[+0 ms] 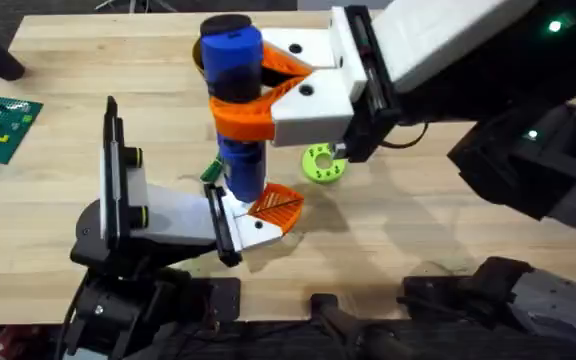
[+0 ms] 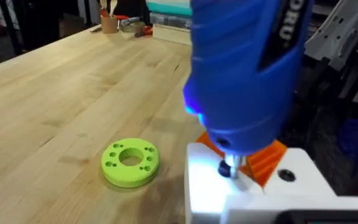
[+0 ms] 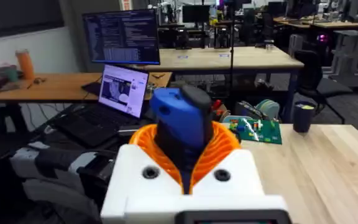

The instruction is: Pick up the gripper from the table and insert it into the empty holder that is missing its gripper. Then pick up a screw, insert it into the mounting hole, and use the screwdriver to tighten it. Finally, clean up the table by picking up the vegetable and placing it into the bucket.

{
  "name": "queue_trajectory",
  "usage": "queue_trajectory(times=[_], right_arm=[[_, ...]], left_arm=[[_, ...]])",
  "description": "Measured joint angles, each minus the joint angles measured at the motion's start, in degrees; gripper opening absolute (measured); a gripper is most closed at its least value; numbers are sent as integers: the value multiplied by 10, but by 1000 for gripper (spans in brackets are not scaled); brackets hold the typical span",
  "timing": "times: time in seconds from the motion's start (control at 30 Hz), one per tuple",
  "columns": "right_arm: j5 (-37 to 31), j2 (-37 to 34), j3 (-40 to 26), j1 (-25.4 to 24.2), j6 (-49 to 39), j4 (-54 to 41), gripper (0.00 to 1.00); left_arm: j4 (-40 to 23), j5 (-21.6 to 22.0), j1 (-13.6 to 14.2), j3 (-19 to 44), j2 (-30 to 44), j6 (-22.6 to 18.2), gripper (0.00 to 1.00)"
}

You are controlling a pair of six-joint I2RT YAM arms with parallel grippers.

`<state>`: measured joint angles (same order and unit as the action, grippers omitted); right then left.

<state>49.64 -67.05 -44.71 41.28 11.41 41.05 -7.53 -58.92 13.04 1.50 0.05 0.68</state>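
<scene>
The blue screwdriver [image 1: 234,90] stood upright near the table's middle, its black cap on top, its tip down on the white base block of the orange ribbed gripper [image 1: 276,205]. That gripper sat at the end of the white-bodied holder [image 1: 158,212], whose thin black plate rose at the table's left
</scene>
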Motion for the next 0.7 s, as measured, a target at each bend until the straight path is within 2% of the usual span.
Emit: queue_trajectory(times=[0.33, 0.7], right_arm=[[42, 0, 0, -22, -2, 2, 44], [49, 0, 0, -25, -1, 3, 44]], left_arm=[[0, 0, 0, 0, 0, 0, 13], [0, 0, 0, 0, 0, 2, 13]])
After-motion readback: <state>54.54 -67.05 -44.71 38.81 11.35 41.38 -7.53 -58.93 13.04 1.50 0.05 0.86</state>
